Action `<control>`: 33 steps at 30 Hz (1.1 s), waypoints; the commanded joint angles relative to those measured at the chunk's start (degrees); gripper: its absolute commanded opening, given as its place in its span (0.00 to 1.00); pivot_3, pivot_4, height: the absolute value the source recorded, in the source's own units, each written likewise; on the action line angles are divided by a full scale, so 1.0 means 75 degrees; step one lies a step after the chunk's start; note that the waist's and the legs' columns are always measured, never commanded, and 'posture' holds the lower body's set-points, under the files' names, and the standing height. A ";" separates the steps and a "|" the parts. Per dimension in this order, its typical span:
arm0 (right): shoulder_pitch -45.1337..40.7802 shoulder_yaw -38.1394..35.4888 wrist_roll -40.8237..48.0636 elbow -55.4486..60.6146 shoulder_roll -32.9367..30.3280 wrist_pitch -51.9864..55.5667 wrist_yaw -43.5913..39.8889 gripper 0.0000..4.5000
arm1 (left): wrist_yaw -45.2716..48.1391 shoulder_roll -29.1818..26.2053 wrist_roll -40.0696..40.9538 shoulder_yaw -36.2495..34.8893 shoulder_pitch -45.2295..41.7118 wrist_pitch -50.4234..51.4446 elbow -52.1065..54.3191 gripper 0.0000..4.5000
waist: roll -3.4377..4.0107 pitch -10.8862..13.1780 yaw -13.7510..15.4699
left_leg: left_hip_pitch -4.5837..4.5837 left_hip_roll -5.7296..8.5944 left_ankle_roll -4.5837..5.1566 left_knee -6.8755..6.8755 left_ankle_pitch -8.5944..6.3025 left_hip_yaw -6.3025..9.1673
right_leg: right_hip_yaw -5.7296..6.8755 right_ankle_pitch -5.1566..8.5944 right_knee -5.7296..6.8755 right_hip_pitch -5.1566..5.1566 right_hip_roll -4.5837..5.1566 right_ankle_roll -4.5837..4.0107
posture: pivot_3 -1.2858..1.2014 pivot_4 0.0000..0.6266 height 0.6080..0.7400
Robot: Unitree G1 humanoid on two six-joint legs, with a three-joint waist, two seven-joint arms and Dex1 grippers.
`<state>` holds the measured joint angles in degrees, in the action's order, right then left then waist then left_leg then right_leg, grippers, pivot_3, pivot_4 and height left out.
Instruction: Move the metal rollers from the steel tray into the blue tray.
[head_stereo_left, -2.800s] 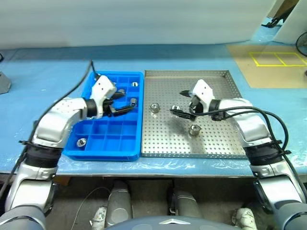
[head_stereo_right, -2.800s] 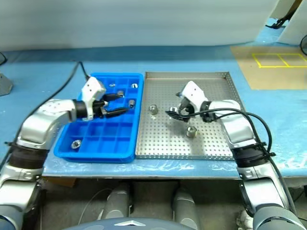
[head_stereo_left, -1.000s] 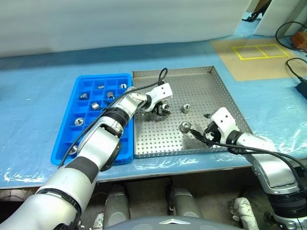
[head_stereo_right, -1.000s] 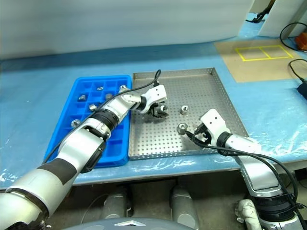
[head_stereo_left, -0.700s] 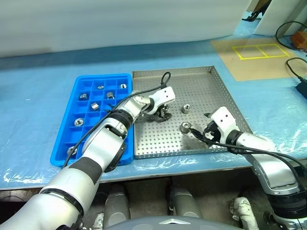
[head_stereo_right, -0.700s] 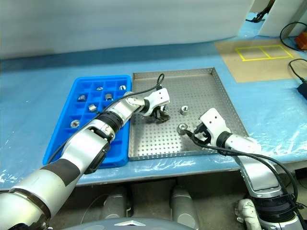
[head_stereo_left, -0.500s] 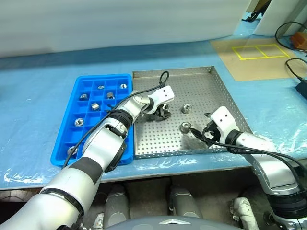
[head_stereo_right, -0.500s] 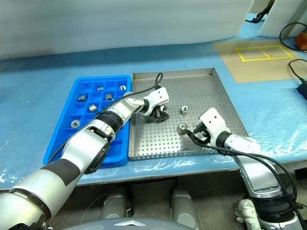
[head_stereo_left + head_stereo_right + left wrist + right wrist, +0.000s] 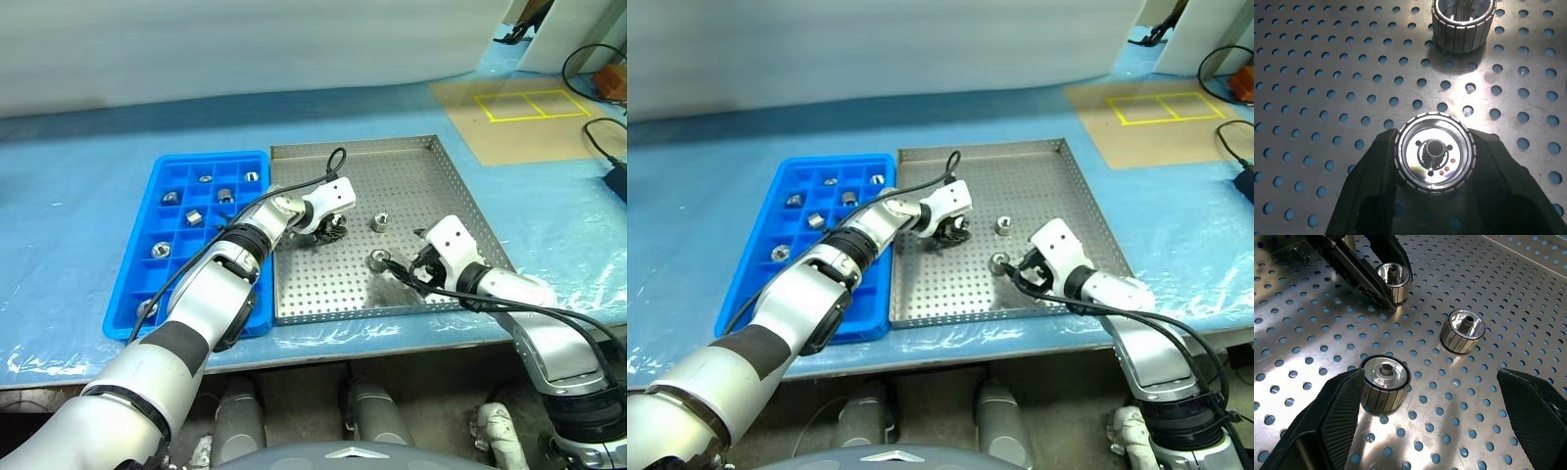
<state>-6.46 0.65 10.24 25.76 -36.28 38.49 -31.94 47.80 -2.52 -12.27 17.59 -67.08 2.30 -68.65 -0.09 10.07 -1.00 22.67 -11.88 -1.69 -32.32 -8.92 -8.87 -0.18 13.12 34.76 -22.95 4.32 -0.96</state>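
left jaws clamped on a roller, right jaws spread beside another

nearest to me, my right gripper (image 9: 1425,426) sits low over the near right part of the steel tray (image 9: 446,176). its jaws are spread wide. one roller (image 9: 1384,382) stands on the perforated floor just beside one of the black fingers (image 9: 1334,418); the other finger is well apart from it. i cannot tell whether the near finger touches it.

further in, a second roller (image 9: 380,221) stands free on the tray floor, upright, with its central hole facing up.

beyond and to the left of that, my left gripper (image 9: 327,229) reaches across from the left into the middle of the steel tray. its jaws are pinching a third roller (image 9: 1435,152) between the two black fingers (image 9: 1376,191), one on each side of the ribbed wall. the roller is upright at the tray floor; i cannot tell whether it is lifted clear.

the blue tray (image 9: 147,264) lies touching the left rim of the steel tray. several rollers (image 9: 193,216) sit in separate compartments, mostly toward its far end, with one in the near left corner (image 9: 147,306).
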 commanded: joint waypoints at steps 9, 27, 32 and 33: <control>-0.0529 -0.0194 0.0623 0.0236 -0.0378 -0.0095 -0.0844 1.00 | 0.2754 -0.1678 0.1331 -0.0473 0.1686 0.0338 0.4414 0.39 | 0.0005 0.0004 -0.0006 | 0.0005 -0.0008 0.0027 0.0025 0.0014 -0.0017 | -0.0003 0.0001 -0.0005 -0.0020 0.0000 -0.0002 | 0.35 0.24 1.00; -0.3896 0.2348 0.0086 -0.2893 0.1085 -0.1881 -0.2863 1.00 | 0.1509 -0.5009 0.3226 -0.3268 0.5972 0.3672 1.0886 0.39 | 0.0028 0.0021 0.0371 | 0.0034 -0.0052 -0.0065 0.0064 0.0035 -0.0038 | 0.0038 0.0013 0.0014 -0.0069 -0.0013 -0.0026 | 0.55 0.24 1.00; -0.4333 0.2591 -0.0099 -0.3771 0.1486 -0.2490 -0.3300 1.00 | 0.0793 -0.5168 0.3499 -0.4163 0.7346 0.4214 1.1966 0.39 | 0.0024 0.0021 0.0678 | 0.0079 -0.0053 -0.0082 0.0067 0.0046 -0.0014 | 0.0069 0.0014 0.0023 -0.0098 -0.0012 -0.0029 | 0.58 0.24 1.00; -0.4396 0.2617 -0.0094 -0.3848 0.1560 -0.2540 -0.3380 1.00 | 0.0661 -0.5162 0.3575 -0.4287 0.7534 0.4340 1.2139 0.39 | 0.0024 0.0021 0.0751 | 0.0078 -0.0052 -0.0083 0.0066 0.0047 -0.0009 | 0.0073 0.0015 0.0024 -0.0097 -0.0012 -0.0030 | 0.58 0.24 1.00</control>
<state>-37.81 20.43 9.37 -3.31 -25.30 21.36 -56.06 54.39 -40.70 12.78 -11.59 -11.15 33.87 18.05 0.09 10.23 4.63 23.26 -12.26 -2.32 -31.83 -8.56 -8.91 0.41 13.24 34.97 -23.66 4.25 -1.19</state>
